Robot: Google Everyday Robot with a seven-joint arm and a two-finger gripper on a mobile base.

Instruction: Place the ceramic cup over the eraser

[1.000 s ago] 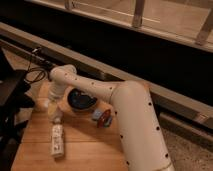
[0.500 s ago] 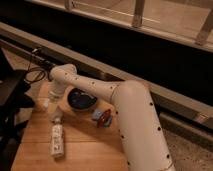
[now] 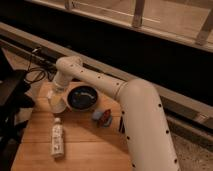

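Observation:
The small white ceramic cup [image 3: 56, 103] is at the left of the wooden table [image 3: 85, 145], just left of the dark blue bowl [image 3: 82, 97]. My gripper [image 3: 56, 99] reaches down from the white arm [image 3: 100, 82] and is shut on the cup, holding it low over the table. A small blue and reddish object [image 3: 102, 117], which looks like the eraser, lies to the right of the cup, in front of the bowl and apart from the cup.
A white bottle with a label [image 3: 57, 140] lies on its side at the table's front left. Black cables [image 3: 35, 75] and dark equipment [image 3: 12, 97] sit off the left edge. A dark ledge and a railing run behind the table.
My gripper and the cup have shifted a little to the right, closer to the bowl. The bowl, the bottle and the small blue and reddish object have not moved.

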